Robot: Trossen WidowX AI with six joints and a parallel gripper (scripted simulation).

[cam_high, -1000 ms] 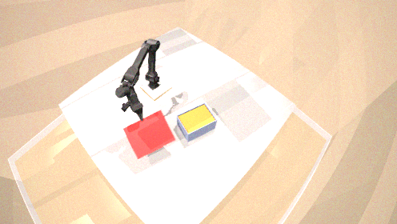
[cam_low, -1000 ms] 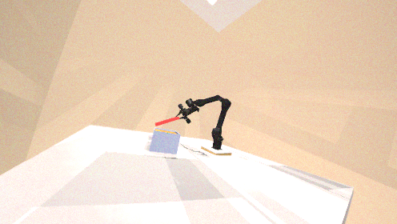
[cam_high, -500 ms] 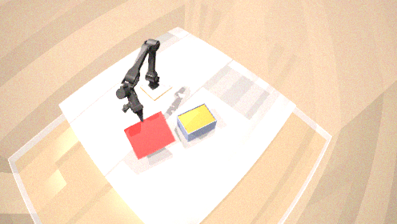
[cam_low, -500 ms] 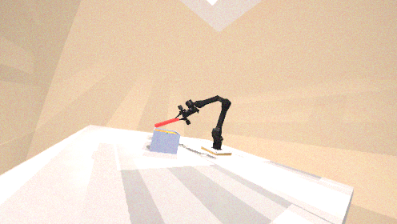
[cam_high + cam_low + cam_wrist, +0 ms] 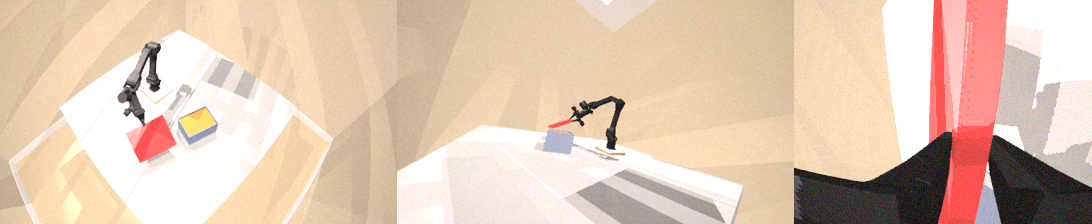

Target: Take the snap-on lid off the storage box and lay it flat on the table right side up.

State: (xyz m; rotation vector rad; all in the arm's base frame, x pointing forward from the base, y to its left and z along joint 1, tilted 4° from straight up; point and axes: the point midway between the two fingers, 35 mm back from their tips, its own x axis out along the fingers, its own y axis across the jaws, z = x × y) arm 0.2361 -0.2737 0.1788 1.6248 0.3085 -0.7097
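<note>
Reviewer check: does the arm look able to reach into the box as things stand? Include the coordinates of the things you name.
Probably not yet: though the box (image 5: 203, 134) (image 5: 558, 142) is uncovered, the end effector (image 5: 143, 123) (image 5: 571, 119) (image 5: 970, 140) is occupied, gripping the red lid (image 5: 151, 139) (image 5: 560, 124) (image 5: 981, 75).

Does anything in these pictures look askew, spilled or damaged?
Only the red lid looks askew: it slopes in the gripper, above the table. That fits a lid being carried. I see no spill or damage.

White table (image 5: 192, 176) (image 5: 517, 176) in patchy light and shadow, pale wood-toned surroundings.
</note>
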